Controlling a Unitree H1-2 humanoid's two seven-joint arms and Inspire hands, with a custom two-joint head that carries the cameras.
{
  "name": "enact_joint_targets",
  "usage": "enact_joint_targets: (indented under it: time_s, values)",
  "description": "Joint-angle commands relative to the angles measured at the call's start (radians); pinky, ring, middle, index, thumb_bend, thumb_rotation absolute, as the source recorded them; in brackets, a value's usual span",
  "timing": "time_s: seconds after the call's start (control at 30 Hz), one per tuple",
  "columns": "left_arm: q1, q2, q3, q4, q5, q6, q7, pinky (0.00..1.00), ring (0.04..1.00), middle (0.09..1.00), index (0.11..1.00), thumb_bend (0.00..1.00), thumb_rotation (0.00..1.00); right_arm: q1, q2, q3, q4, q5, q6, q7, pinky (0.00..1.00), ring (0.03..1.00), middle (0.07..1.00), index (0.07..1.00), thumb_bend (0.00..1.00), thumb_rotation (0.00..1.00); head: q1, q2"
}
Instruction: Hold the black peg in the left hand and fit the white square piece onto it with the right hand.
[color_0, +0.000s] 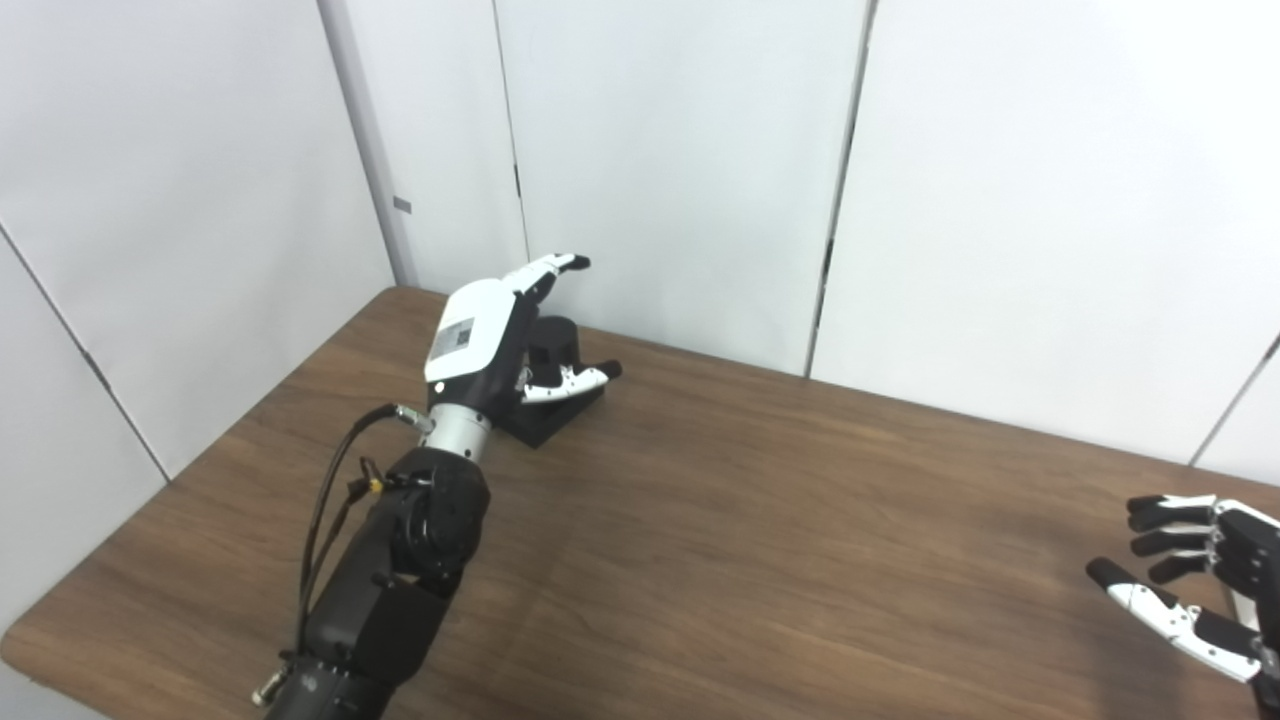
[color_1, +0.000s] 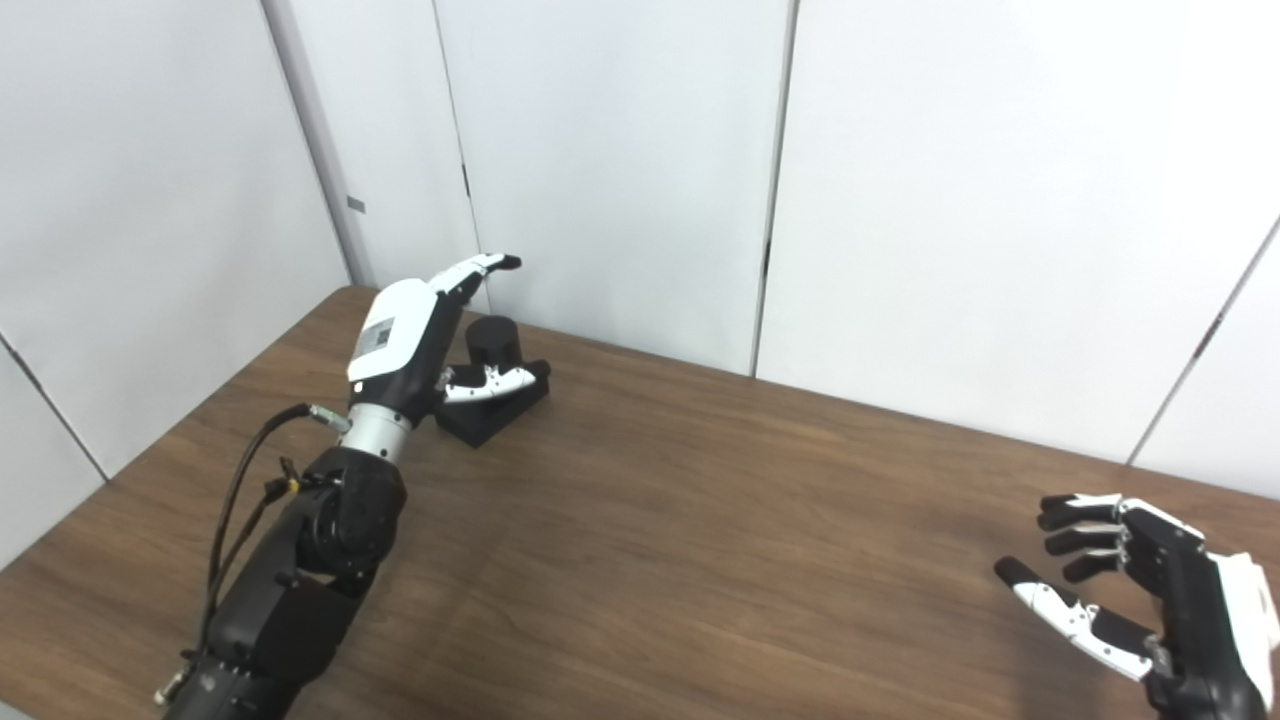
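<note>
The black peg is a short round cylinder on a flat black base, standing at the far left of the brown table. My left hand is open right beside the peg, fingers stretched past its far side and thumb across the base in front, not closed on it. My right hand is open and empty, hovering over the table's right front. No white square piece shows in either view.
White wall panels stand close behind the table's far edge. The table's left corner and front edge are near my left arm. Bare tabletop lies between the two hands.
</note>
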Motion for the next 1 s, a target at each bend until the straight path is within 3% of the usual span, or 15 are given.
enact_joint_targets:
  time_s: [0.0,0.2,0.4,0.57,0.8,0.97]
  values:
    - [-0.056,0.026,0.006,0.000,0.010,-0.013,0.037,0.74,0.900,0.933,0.872,0.89,0.30,-0.041,-0.003,-0.001,-0.040,0.001,-0.015,-0.003,0.40,0.519,0.629,0.491,0.50,0.11,0.005,0.003]
    - [-0.066,0.037,-0.003,0.037,0.051,0.025,0.058,0.78,0.930,0.960,0.899,0.93,0.40,-0.036,0.005,-0.001,-0.026,-0.002,-0.035,-0.015,0.40,0.524,0.628,0.491,0.50,0.11,0.012,0.000]
    - [-0.079,0.040,-0.009,0.070,0.092,0.084,0.074,0.84,0.992,0.999,0.913,0.98,0.45,-0.035,0.002,0.002,-0.022,-0.008,-0.033,-0.012,0.40,0.526,0.632,0.491,0.50,0.11,0.010,0.001]
    - [-0.075,0.032,-0.023,0.062,0.111,0.147,0.064,0.88,0.987,0.995,0.893,1.00,0.49,-0.038,-0.003,-0.002,-0.026,-0.004,-0.029,-0.008,0.40,0.527,0.633,0.491,0.50,0.11,0.006,0.002]
    - [-0.065,0.009,-0.043,0.053,0.121,0.219,0.068,0.84,0.968,0.983,0.849,1.00,0.49,-0.039,-0.008,-0.011,-0.053,0.009,-0.006,0.002,0.41,0.527,0.629,0.491,0.50,0.11,0.027,0.009]
    - [-0.057,0.007,-0.066,0.055,0.144,0.268,0.061,0.84,0.968,0.984,0.848,1.00,0.56,-0.033,-0.006,-0.010,-0.054,0.010,-0.005,0.004,0.41,0.535,0.639,0.491,0.50,0.11,0.036,0.013]
